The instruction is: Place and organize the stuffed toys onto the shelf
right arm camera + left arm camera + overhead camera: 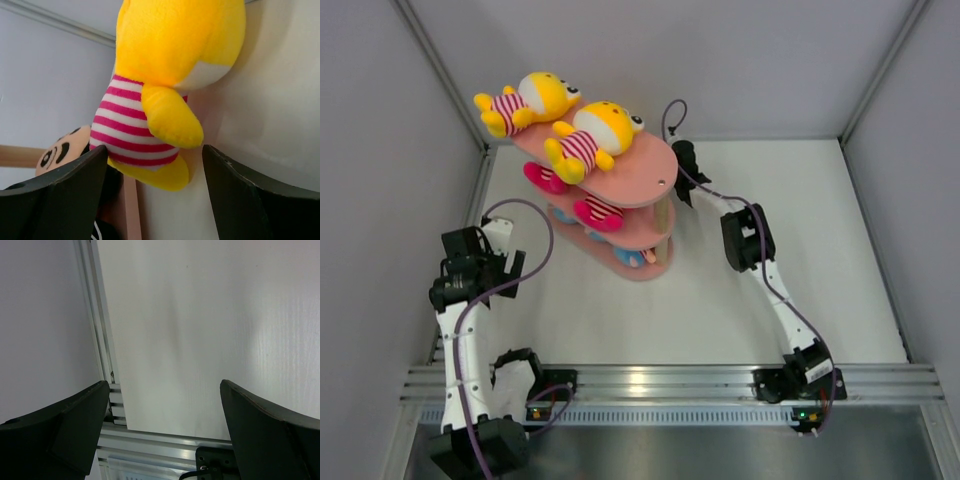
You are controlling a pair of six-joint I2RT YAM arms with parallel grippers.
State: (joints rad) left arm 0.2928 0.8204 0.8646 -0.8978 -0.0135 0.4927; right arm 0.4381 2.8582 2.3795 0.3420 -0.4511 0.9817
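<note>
Showing a beige toy's face (pixel 57 150) is the right wrist alone.

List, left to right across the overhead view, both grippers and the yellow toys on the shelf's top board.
left gripper → yellow toy at the far-left end → yellow toy nearer the middle → right gripper. The shelf spans both toys, so it is left out.

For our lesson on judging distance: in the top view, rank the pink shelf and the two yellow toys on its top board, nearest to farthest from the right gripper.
1. Pink shelf: its right end sits beside the right gripper.
2. Nearer yellow toy: mid-board.
3. Farther yellow toy: at the far-left end.
</note>
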